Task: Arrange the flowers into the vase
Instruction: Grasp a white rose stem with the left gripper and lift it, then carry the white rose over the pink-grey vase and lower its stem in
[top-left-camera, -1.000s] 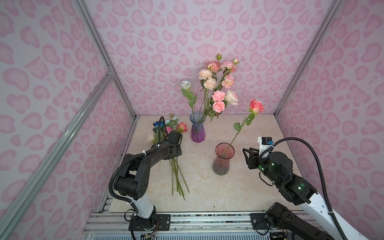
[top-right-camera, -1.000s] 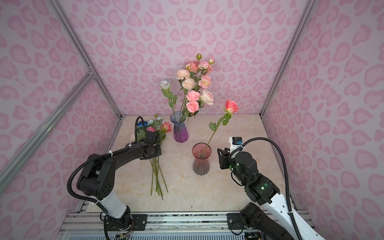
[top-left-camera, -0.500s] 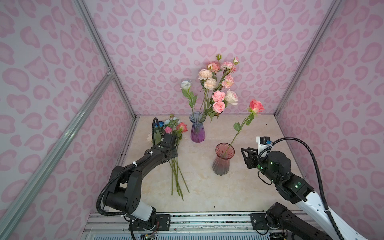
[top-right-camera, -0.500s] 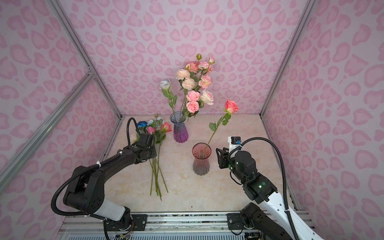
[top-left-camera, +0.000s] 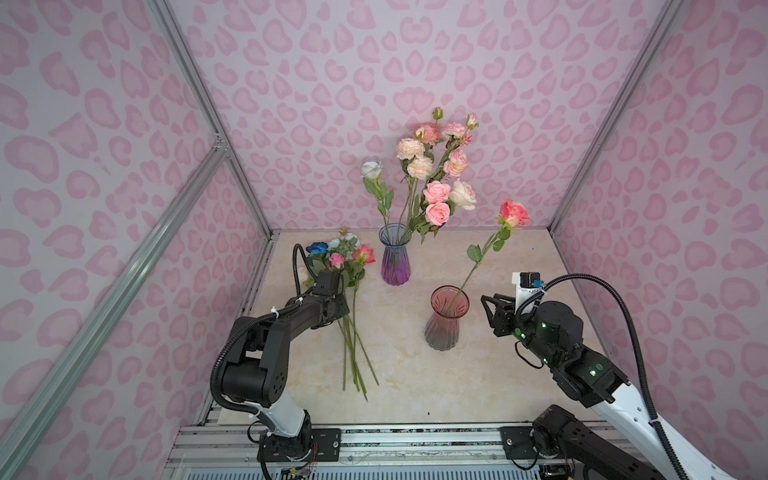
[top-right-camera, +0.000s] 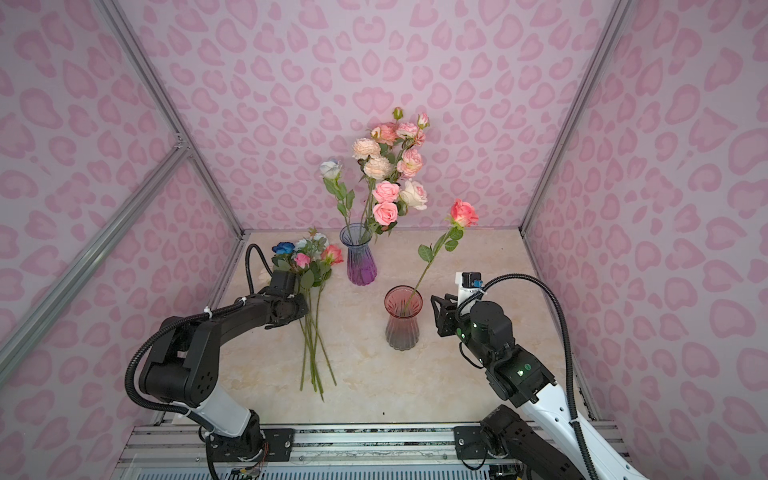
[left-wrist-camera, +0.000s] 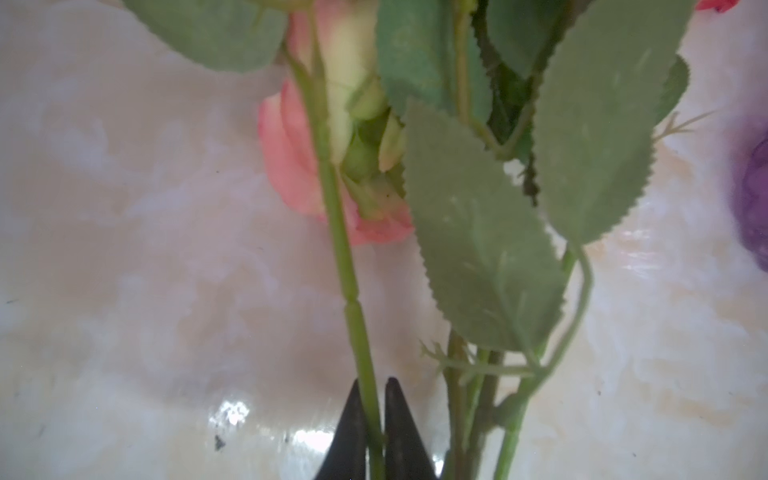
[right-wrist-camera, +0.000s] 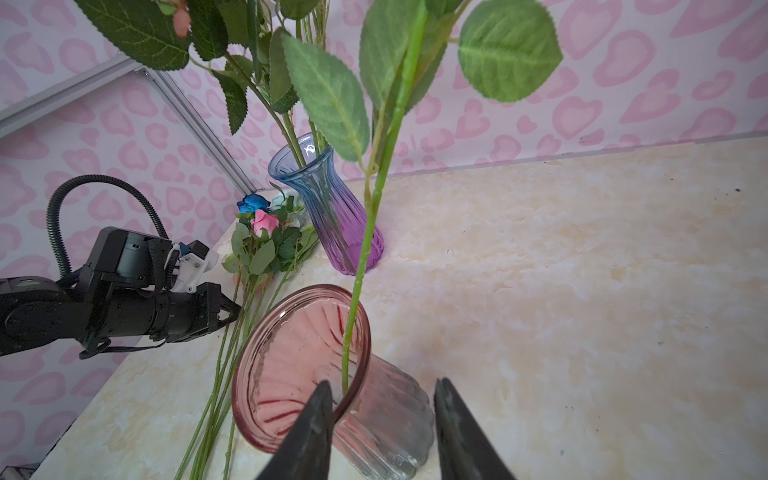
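Observation:
A bunch of loose flowers (top-left-camera: 347, 259) lies on the table at the left, its green stems (top-left-camera: 353, 357) running toward the front. My left gripper (left-wrist-camera: 372, 388) is shut on one thin green stem of this bunch, just below a pink bloom (left-wrist-camera: 286, 166); in a top view it (top-left-camera: 344, 309) sits low against the stems. The red vase (top-left-camera: 444, 324) holds a single pink rose (top-left-camera: 514, 212). My right gripper (top-left-camera: 487, 305) stands open just right of the red vase (right-wrist-camera: 299, 353), holding nothing. A purple vase (top-left-camera: 395, 259) at the back holds several flowers.
Pink patterned walls close in the marble table (top-left-camera: 519, 257) on three sides. A metal rail (top-left-camera: 374, 440) runs along the front edge. The tall blooms (top-left-camera: 436, 191) in the purple vase spread above the table's middle.
My left gripper has moved slightly left across the loose bunch and closed on one stem. The right arm has crept slightly toward the red vase, its jaws unchanged.

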